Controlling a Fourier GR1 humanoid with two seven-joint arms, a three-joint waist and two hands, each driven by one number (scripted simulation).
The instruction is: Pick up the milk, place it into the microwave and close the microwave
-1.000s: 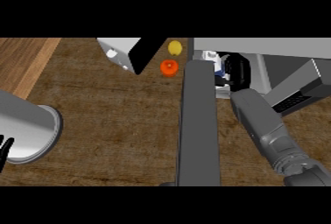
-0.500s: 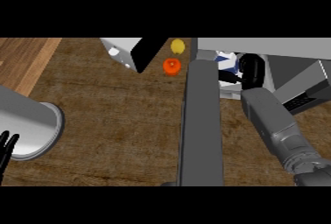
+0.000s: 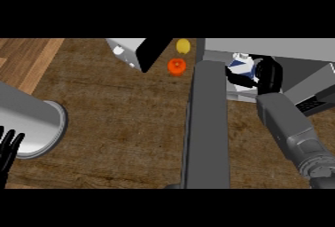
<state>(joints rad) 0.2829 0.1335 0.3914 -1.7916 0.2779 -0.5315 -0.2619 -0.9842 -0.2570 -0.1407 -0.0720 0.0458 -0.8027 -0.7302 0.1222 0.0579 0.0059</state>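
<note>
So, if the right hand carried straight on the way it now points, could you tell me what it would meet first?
The right hand points up the view into the open microwave, beside the milk. Its back wall probably comes first, though depth is unclear.

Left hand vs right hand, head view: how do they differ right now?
The left hand sits at the view's lower left edge, fingers straight and up, holding nothing; the right hand reaches far forward into the microwave, curled at the milk. The left hand is apart from every object; the right hand is against the carton. Both are black.
</note>
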